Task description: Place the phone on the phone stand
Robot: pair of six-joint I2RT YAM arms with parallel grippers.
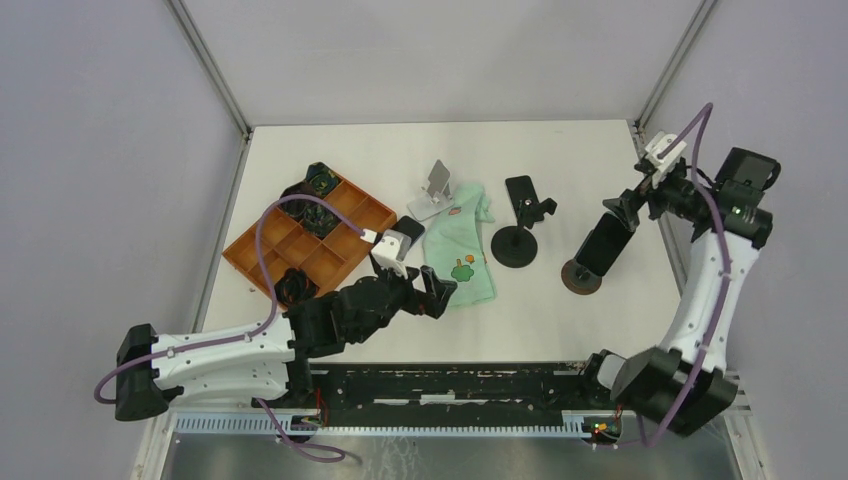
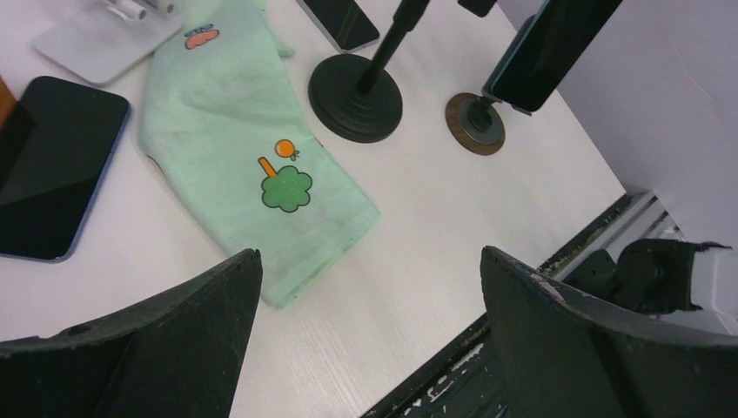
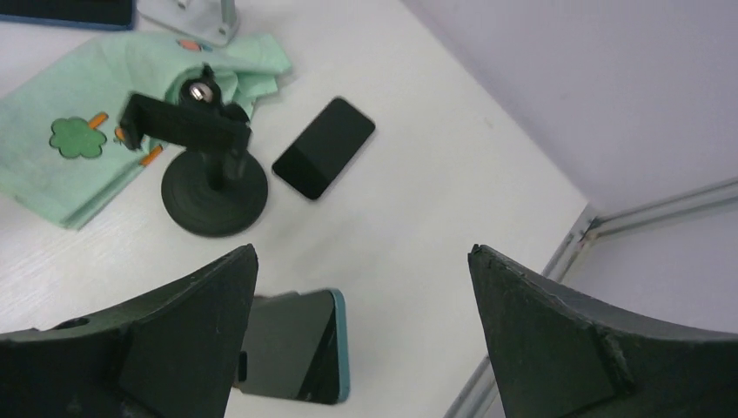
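A dark phone with a teal edge (image 1: 600, 243) rests tilted on a stand with a round brown base (image 1: 580, 279). It also shows in the right wrist view (image 3: 300, 347) and the left wrist view (image 2: 557, 43). My right gripper (image 1: 626, 205) is open just above the phone's upper end, and the phone sits by its left finger (image 3: 130, 340). A black clamp stand (image 1: 516, 243) is empty. A black phone (image 1: 520, 188) lies flat behind it. A blue-edged phone (image 2: 52, 165) lies flat beside a white stand (image 1: 435, 190). My left gripper (image 1: 437, 290) is open and empty above the near table.
A mint green cloth (image 1: 462, 248) with a tree print lies between the white stand and the black stand. An orange compartment tray (image 1: 310, 238) holding dark parts sits at the left. A black rail (image 1: 450, 385) runs along the near edge.
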